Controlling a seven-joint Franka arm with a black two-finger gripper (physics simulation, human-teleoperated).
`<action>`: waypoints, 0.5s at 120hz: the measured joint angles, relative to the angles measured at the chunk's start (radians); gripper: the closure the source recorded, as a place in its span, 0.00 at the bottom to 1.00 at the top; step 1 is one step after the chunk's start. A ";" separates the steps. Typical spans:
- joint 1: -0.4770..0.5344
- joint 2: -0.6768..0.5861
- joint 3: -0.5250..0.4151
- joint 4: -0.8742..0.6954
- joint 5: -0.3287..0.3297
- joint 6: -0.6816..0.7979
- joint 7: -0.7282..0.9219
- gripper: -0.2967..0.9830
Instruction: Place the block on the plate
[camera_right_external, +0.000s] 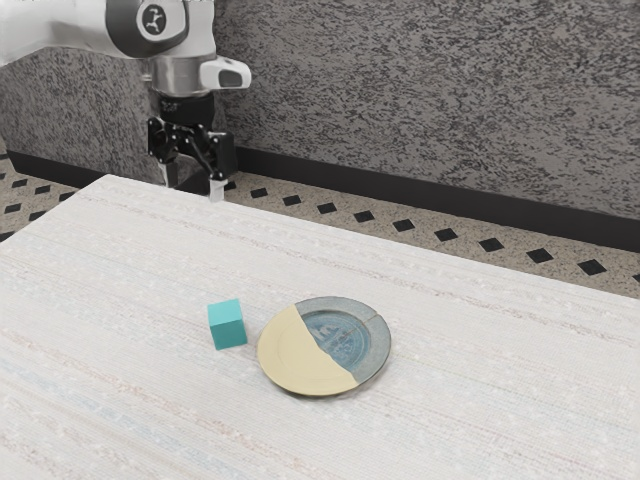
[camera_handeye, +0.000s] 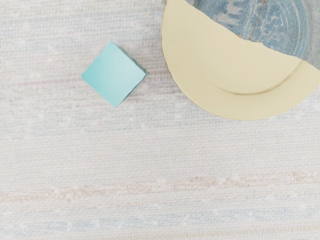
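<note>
Block just beside plate

On the table, at the plate's nine o'clock in the exterior view, with a small gap between. Well in from the far edge. One block, one plate, one gripper, open.

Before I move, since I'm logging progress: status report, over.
Gripper open, nothing held. Block on table, beside plate, not touching. No obstacle seen between them.

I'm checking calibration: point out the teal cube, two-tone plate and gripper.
Teal cube (camera_handeye: 112, 75): wrist view, top face.
Two-tone plate (camera_right_external: 293, 355): exterior view, cream section.
Gripper (camera_right_external: 194, 189): exterior view, between the fingertips.
</note>
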 joint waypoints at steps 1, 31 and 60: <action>-0.003 0.003 0.002 0.000 0.001 0.007 -0.001 0.23; -0.039 0.090 0.055 0.019 -0.056 0.136 -0.080 0.23; -0.034 0.256 0.148 -0.012 -0.187 0.223 -0.250 0.23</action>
